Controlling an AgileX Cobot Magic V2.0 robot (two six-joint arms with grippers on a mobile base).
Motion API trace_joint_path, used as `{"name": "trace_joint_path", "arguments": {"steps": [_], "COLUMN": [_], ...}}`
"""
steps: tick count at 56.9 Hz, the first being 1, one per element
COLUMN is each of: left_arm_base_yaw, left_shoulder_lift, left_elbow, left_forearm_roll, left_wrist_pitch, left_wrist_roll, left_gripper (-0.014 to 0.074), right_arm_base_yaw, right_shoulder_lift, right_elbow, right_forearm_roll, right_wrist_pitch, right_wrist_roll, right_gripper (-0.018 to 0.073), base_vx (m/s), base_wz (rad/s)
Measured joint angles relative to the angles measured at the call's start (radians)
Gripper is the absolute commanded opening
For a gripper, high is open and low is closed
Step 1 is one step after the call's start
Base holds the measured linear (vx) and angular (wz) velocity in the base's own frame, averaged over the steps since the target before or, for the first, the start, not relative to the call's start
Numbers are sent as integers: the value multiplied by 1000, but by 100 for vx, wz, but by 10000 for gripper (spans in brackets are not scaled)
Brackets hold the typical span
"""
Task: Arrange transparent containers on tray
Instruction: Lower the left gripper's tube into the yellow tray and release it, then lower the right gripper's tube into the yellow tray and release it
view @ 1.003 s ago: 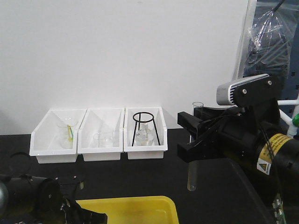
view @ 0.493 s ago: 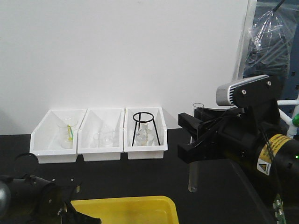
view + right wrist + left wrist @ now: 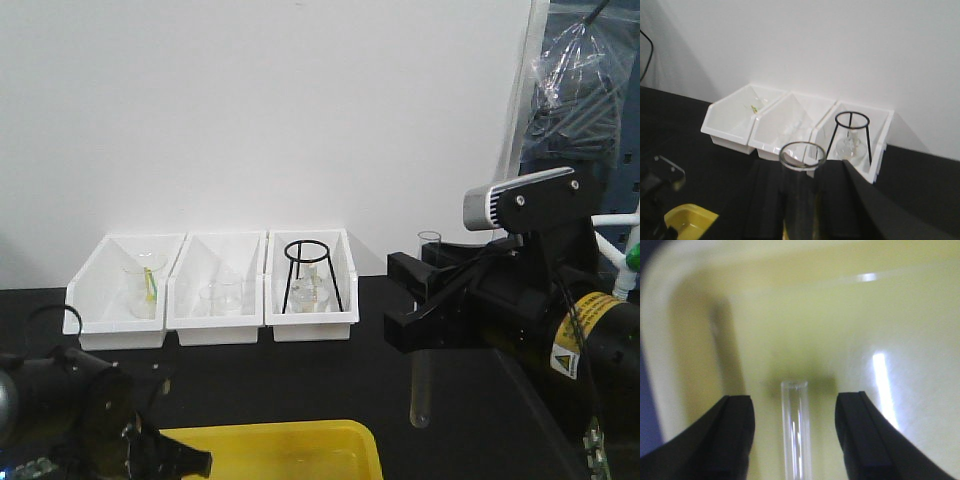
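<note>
One transparent container, a slim clear tube, lies on the floor of the yellow tray. My left gripper is open, with a finger on each side of the tube and a gap to both. It hangs low over the tray's left end. My right gripper is shut on a second tube, which hangs upright above the black table to the right of the tray. Its open rim shows above the shut fingers.
Three white bins stand in a row at the back against the white wall. They hold squat beakers, and the right bin has a black ring stand. A corner of the tray lies lower left of the right gripper.
My right gripper has moved slightly right and down with its tube. The left arm has shifted a little at the tray's left end.
</note>
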Motion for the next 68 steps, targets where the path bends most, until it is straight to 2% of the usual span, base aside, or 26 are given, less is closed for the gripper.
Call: {"name": "trace_joint_path", "arguments": {"steps": [12, 24, 34, 48, 68], "left_arm_base_yaw": [1, 1, 1, 1, 1], "left_shoulder_lift": [-138, -307, -413, -444, -444], "left_elbow": [-146, -231, -235, -235, -235], "left_forearm_roll": [43, 46, 47, 46, 46], "left_wrist_pitch": [35, -25, -85, -87, -80], "left_wrist_roll": [1, 21, 46, 53, 53], "left_gripper": [485, 424, 267, -7, -8], "right_arm_base_yaw": [0, 1, 23, 125, 130], "right_shoulder_lift": [55, 137, 202, 330, 410], "right_elbow": [0, 0, 0, -17, -58], "right_forearm_roll": [9, 12, 13, 13, 70], "right_wrist_pitch": [114, 126, 127, 122, 161], "right_wrist_roll": [108, 227, 281, 292, 298], "right_gripper": [-11, -11, -11, -11, -11], "base_vx": [0, 0, 0, 0, 0], "base_wz": [0, 0, 0, 0, 0]}}
